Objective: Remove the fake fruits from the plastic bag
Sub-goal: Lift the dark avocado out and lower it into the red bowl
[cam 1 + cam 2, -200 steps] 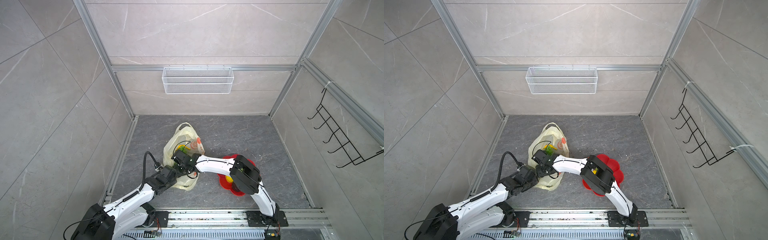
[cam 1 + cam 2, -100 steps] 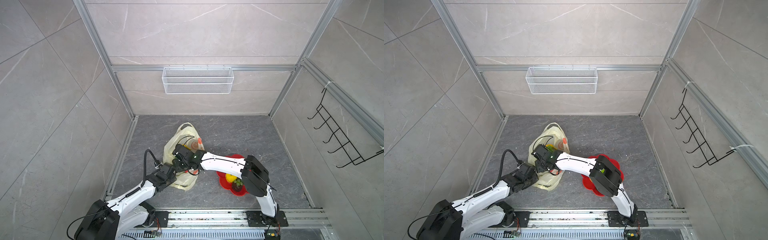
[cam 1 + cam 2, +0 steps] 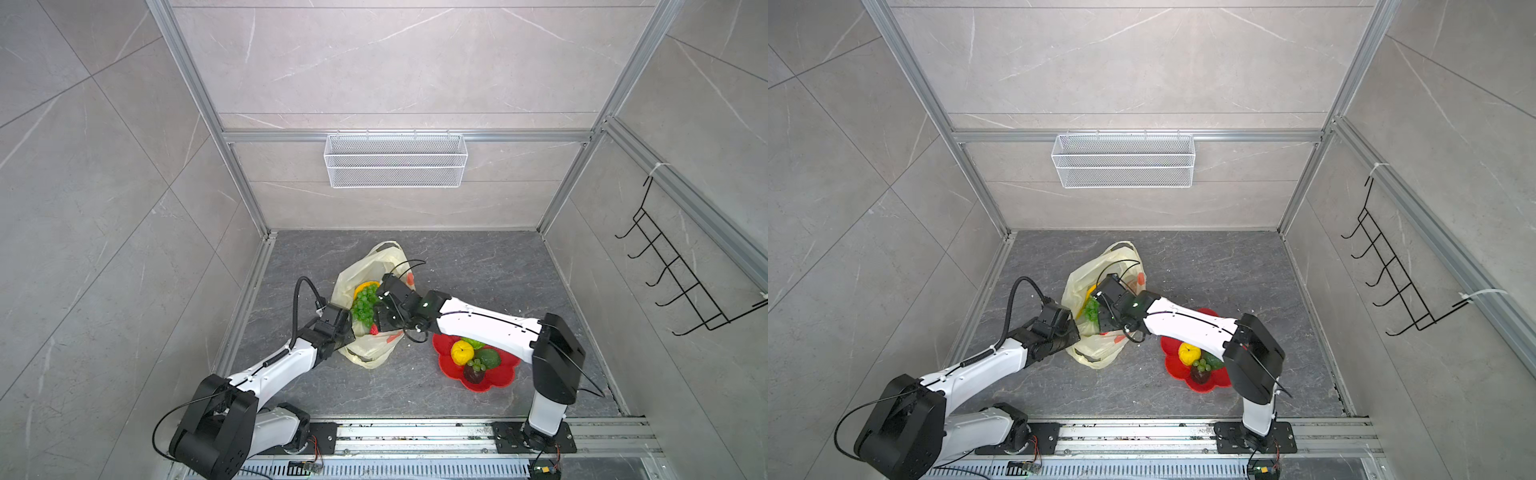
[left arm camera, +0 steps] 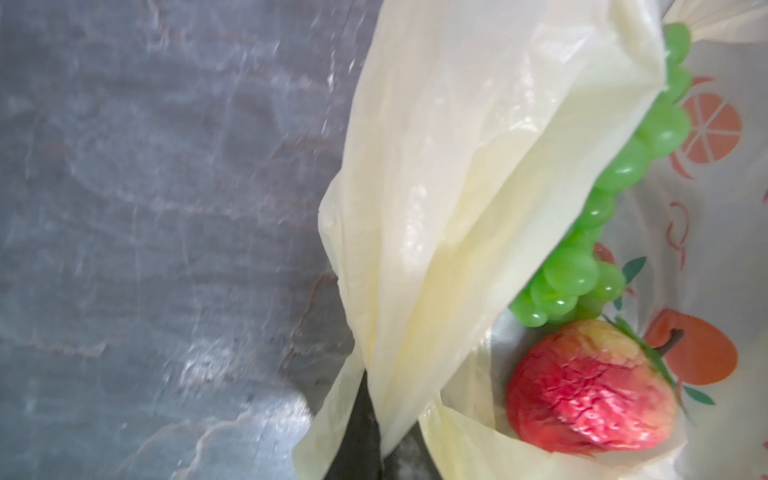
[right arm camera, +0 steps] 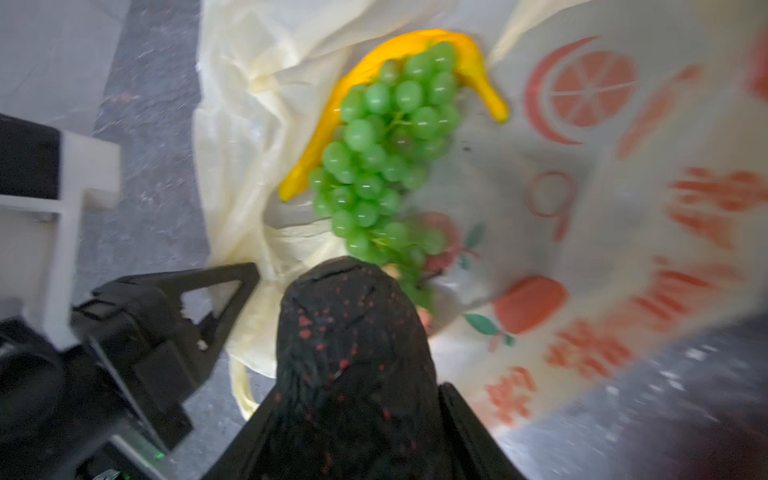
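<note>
Pale-yellow plastic bag [image 4: 457, 166] clamped by left fingers [image 4: 357, 436]; right fingers [image 5: 353, 332] reach its mouth, gap unclear.

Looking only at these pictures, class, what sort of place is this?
Probably a robot test cell: tiled panels in an aluminium frame, robot arms bolted to a floor rail, plus a wire basket and hook rack.
</note>
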Robot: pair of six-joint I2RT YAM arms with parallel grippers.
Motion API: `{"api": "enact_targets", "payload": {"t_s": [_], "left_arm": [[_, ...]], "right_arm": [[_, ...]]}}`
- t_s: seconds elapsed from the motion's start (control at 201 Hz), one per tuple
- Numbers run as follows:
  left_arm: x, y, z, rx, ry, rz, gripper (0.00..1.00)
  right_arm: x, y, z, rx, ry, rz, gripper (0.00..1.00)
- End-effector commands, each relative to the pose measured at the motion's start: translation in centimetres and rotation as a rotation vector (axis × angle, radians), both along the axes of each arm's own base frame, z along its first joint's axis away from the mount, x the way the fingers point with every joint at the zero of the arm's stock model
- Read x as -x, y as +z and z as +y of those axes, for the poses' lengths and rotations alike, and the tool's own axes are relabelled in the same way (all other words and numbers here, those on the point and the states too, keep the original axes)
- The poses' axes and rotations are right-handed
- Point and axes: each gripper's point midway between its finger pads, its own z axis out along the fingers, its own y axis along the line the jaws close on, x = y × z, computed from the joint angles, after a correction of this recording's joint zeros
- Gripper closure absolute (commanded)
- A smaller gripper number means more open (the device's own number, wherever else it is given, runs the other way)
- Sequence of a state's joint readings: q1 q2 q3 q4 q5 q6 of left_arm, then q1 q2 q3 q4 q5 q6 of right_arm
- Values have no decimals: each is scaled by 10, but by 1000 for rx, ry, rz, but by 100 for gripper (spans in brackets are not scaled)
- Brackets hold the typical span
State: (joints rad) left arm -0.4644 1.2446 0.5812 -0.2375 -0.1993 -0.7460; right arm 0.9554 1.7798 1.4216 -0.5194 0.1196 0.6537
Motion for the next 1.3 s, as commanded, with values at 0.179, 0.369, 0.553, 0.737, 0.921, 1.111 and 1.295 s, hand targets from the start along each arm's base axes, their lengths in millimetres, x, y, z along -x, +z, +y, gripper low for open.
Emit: {"api": "enact_targets", "payload": {"t_s": [0.179,0.369,0.553,0.737,0.921,1.111,1.295], "left_arm": [[-34,28,-5,-74,-106,-121,100],[-33,24,-2,-85,-113,-146,100],[-32,20,-1,-65,-107,-153,100],[-33,19,-4,-52,-113,-153,100],[-32,18,-3,-48,-110,-153,100],[-32,17,-2,-55,-105,-155,100],[-32,18,-2,-53,-104,-161,100]], "right_arm": [[1,16,-116,136,-191,-40,47],[15,8,-186,200,-313,12,47],[29,1,-238,240,-401,54,48],[33,-17,-277,251,-476,96,48],[34,-45,-299,262,-535,150,49],[34,-61,-311,261,-576,193,48],[32,-72,-319,259,-608,219,48]]}}
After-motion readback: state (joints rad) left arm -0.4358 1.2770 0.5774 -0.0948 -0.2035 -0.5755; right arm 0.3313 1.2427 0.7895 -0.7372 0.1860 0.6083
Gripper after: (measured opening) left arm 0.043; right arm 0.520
